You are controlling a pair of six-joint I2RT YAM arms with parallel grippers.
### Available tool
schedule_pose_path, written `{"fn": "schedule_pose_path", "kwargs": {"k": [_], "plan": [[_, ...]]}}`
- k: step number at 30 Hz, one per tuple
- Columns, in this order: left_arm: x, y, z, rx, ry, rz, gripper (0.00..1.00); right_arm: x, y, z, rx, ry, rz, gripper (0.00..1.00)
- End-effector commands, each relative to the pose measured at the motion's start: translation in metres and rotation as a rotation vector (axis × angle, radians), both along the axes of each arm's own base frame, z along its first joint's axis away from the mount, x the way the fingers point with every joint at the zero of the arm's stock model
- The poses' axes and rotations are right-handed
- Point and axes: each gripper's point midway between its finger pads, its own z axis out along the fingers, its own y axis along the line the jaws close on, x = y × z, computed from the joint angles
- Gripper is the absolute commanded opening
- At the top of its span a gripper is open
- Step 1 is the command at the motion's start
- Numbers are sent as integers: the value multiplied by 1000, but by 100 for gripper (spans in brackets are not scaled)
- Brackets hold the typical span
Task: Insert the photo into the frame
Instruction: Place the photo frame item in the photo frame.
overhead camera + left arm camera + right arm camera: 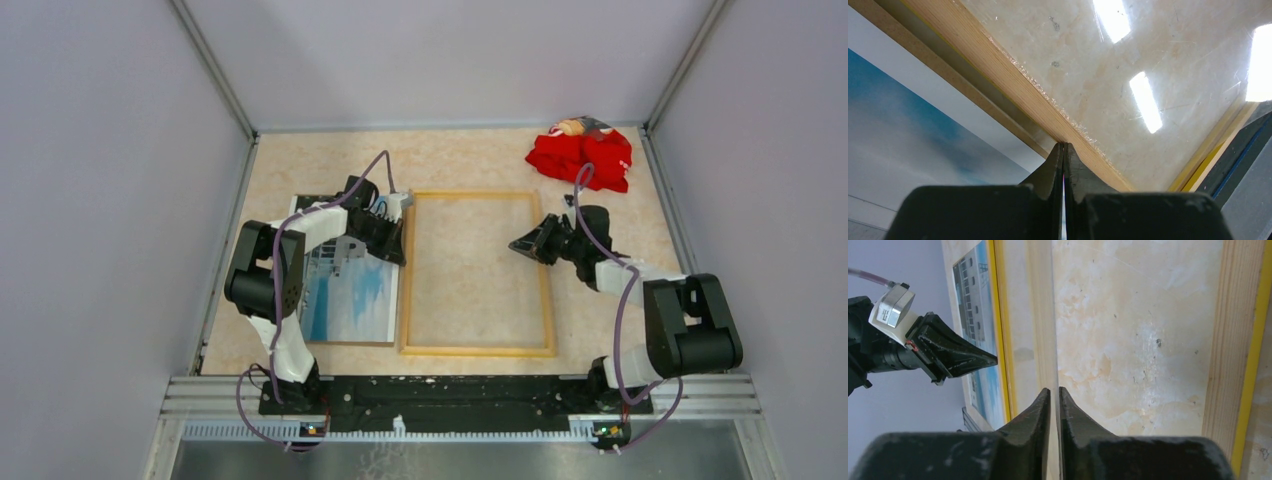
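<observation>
The frame (478, 350) lies flat mid-table with its pale wood back up and a yellow edge showing (1235, 340). To its left the photo (355, 295), a white building under blue sky, rests face up on a brown backing board (350, 343). My left gripper (400, 235) is shut with nothing seen between its fingers. Its tips (1063, 146) are at the frame's left rail (998, 65), on the side next to the photo (908, 135). My right gripper (513, 245) hovers over the right half of the frame's opening, pointing left. It (1054, 389) is shut with only a slit, empty.
A red cloth bundle (582, 155) lies at the back right corner. Grey walls close in the table on the left, right and back. Bare marbled tabletop (1138, 330) shows through the frame's opening. The right wrist view also shows the left gripper (993, 359) beside the photo (970, 295).
</observation>
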Motion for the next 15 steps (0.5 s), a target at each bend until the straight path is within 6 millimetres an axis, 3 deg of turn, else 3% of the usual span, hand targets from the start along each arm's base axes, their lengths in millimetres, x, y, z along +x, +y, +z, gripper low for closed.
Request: {"fn": "schedule_pose_path", "kwargs": {"k": [1, 7, 15], "plan": [[-3, -5, -10, 18, -3, -34, 4, 0, 15, 20, 6, -44, 85, 16], [-3, -5, -9, 16, -1, -33, 3, 2, 7, 20, -78, -44, 78, 44], [-4, -6, -9, 13, 0, -35, 3, 7, -6, 20, -190, -36, 65, 59]]}}
